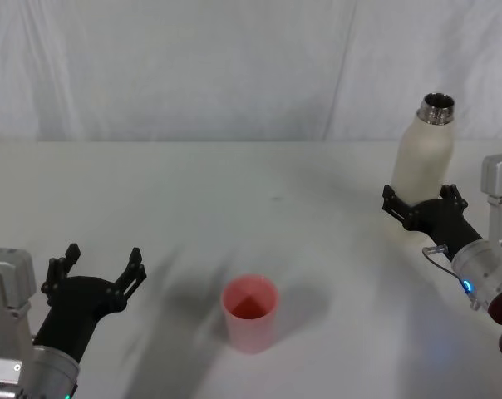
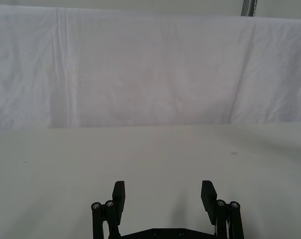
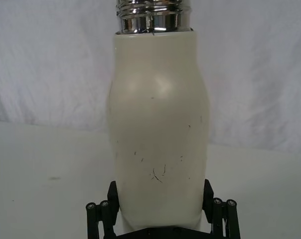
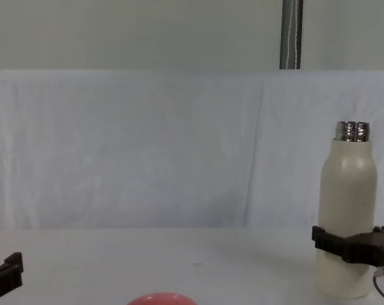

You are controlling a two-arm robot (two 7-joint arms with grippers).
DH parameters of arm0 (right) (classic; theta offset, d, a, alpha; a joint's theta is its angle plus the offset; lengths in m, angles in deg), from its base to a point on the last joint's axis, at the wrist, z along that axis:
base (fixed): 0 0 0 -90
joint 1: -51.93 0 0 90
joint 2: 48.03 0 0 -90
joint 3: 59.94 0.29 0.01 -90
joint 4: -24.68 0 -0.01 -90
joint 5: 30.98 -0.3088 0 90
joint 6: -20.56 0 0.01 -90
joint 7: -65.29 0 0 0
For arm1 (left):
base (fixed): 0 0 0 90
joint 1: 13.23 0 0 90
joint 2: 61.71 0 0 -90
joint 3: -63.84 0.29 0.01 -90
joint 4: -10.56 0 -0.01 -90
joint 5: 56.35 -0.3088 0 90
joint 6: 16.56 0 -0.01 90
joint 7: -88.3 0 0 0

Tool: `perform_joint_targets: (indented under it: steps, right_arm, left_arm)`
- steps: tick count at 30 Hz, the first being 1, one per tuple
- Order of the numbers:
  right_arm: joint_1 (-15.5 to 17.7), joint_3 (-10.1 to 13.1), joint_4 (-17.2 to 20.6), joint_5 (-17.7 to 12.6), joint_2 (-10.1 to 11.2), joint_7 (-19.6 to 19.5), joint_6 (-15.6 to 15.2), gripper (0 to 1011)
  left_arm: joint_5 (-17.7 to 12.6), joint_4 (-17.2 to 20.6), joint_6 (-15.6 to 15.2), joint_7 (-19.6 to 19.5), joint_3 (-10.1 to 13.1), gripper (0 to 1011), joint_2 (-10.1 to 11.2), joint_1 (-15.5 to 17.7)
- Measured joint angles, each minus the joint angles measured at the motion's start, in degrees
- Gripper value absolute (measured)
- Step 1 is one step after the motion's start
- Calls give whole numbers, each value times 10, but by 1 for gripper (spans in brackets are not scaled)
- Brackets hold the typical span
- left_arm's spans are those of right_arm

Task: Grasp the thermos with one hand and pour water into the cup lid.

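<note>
at far right, the right tool (image 1: 423, 202) is open around the unmarked thermos (image 1: 425, 154); left tool (image 1: 99, 271) spread.

Head high, chest low, wrists close.

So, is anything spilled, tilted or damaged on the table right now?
Nothing stands out. The tall cream-white thermos with its steel neck stands upright between the fingers of the right hand; the small pink cup lid sits upright, with no spill visible. The left hand is open.

White table (image 1: 193, 208) carries 2 things: tall cream-white steel-necked thermos (image 1: 424, 154) far right, small pink-red cup lid (image 1: 250, 312) near centre.
</note>
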Motion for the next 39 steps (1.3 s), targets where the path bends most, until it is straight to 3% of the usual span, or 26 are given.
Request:
perform_joint_targets:
  steps: [10, 39]
  right_arm:
    - [1, 0, 1, -1, 0, 0, -1, 957]
    - [2, 1, 2, -2, 1, 0, -3, 955]
  left_arm:
    - [0, 0, 0, 0, 0, 1001, 0, 0]
    - [0, 0, 0, 0, 0, 1001, 0, 0]
